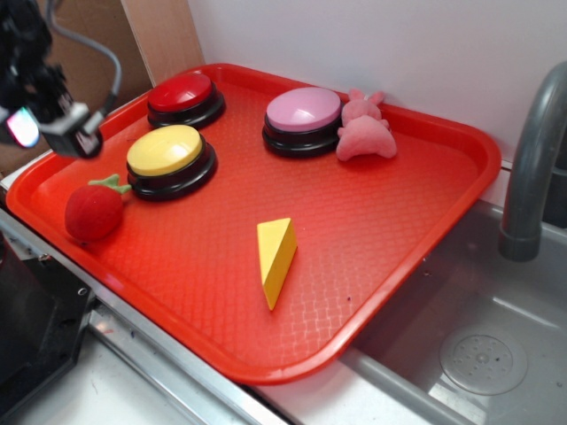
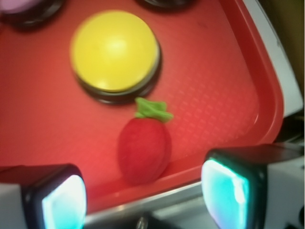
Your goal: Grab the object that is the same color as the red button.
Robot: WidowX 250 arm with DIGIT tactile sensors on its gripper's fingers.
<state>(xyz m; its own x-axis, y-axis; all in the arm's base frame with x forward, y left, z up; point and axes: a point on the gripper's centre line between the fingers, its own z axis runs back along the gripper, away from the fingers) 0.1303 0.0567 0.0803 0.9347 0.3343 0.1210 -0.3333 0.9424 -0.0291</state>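
Red tray sits beside a sink basin with a grey faucet. Plush strawberry lies at the tray's near-left corner, close against the rim, green stem pointing toward the yellow-topped button, which is just beside it; contact between them cannot be told. Red button stands farther back along the left side, behind the yellow one. Pink-topped button is at the back centre, with the pink plush animal touching its right side. Yellow cheese wedge lies alone mid-tray. Gripper hangs above the tray's left edge, spread wide and holding nothing; in the wrist view both pads sit apart at the bottom of the frame, strawberry in line between them but beyond their tips.
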